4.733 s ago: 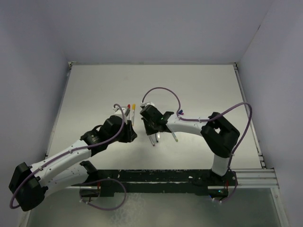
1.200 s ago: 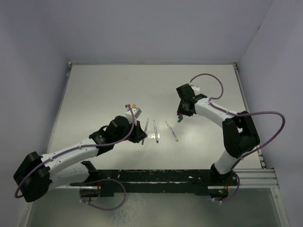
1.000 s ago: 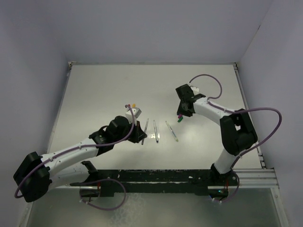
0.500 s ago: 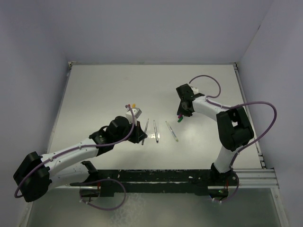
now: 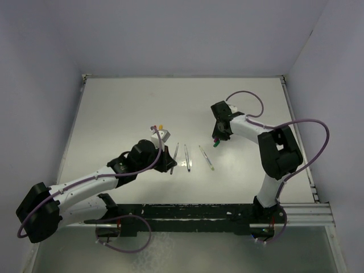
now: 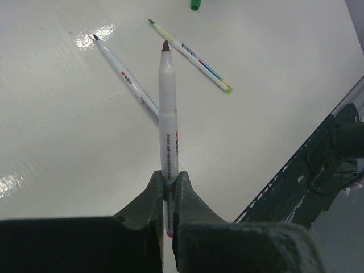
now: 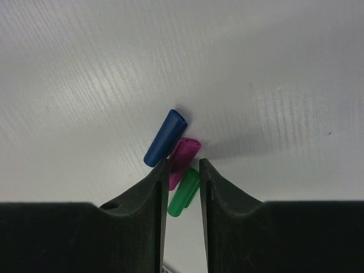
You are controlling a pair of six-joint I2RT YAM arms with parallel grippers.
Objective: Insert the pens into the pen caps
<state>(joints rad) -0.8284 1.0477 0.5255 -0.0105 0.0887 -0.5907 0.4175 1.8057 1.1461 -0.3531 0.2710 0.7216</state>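
The right gripper hangs with jaws a little apart, just above the purple cap and green cap. Both caps lie slanted along the gap. The left gripper pinches a pen.

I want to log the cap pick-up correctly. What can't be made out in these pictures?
Right wrist view: the right pincer partly covers the small purple plastic cap and the green plastic cap; whether either is gripped is unclear.
Left wrist view: the left pincer covers part of the rear of the thin white dark-red-tipped pen it clamps.
Top view: both caps too small.
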